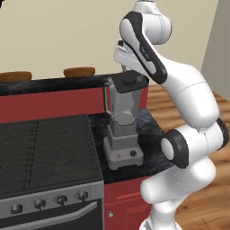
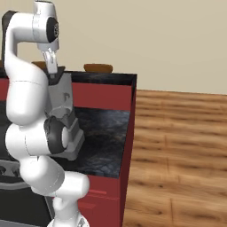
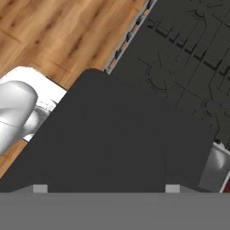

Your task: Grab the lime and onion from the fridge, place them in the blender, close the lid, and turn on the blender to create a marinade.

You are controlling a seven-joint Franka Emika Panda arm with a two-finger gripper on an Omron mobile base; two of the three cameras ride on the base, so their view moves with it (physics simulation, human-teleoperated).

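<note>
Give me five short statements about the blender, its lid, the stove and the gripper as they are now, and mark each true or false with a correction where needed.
1. The blender stands on the dark counter to the right of the stove. True.
2. The lid lies on the counter beside the blender's base. False: it sits on top of the jar's mouth.
3. The gripper is right above the lid. True, it hangs just over the jar's top.
4. The gripper is clamped shut on the jar's handle. False: its jaws stand open around the lid's top, and the hand view looks straight down on the lid.
5. The blender has tipped onto its side. False: it stands upright.
</note>
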